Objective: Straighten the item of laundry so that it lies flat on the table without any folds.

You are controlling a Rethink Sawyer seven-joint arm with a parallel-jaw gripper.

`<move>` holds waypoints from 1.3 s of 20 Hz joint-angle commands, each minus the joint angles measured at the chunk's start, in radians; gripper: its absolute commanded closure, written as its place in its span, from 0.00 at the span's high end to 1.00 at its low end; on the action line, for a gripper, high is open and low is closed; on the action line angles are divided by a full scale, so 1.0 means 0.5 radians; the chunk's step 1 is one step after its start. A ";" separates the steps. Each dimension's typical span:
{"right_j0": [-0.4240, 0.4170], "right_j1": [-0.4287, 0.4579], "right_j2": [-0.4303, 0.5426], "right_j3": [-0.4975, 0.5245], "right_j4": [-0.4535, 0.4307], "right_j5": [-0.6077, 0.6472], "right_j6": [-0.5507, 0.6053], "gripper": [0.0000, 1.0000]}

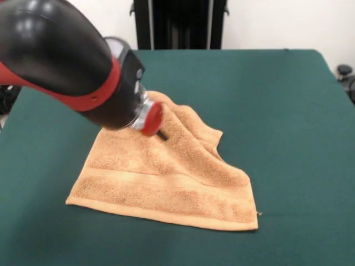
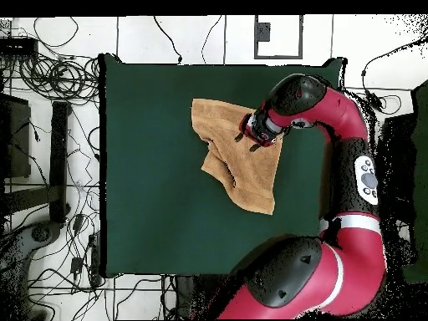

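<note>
The item of laundry [image 1: 166, 180] is a tan-orange terry towel lying left of the middle of the table [image 1: 277, 100]. Its near half lies flat, with a woven band running along the near hem. The far right part is bunched into raised folds that run toward the right corner. My gripper [image 1: 161, 134] sits low over the towel's far middle, mostly hidden behind the red and black wrist. In the overhead view the gripper [image 2: 244, 138] is over the towel [image 2: 238, 175] near its upper right edge, on the green table [image 2: 150, 167].
A black stand [image 1: 180, 22] rises behind the table's far edge. Tangled cables [image 2: 50, 75] and dark equipment lie on the floor beside the table. My arm [image 2: 355, 167] stretches along one side of the table.
</note>
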 commanded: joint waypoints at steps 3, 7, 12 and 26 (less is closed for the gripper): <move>0.113 0.355 0.031 -0.321 -0.432 -0.787 -0.309 1.00; 0.111 0.436 0.115 -0.390 -0.415 -0.757 -0.369 1.00; 0.132 0.462 0.130 -0.398 -0.358 -0.762 -0.357 1.00; 0.322 0.531 -0.105 -0.620 -0.787 -1.367 -0.314 1.00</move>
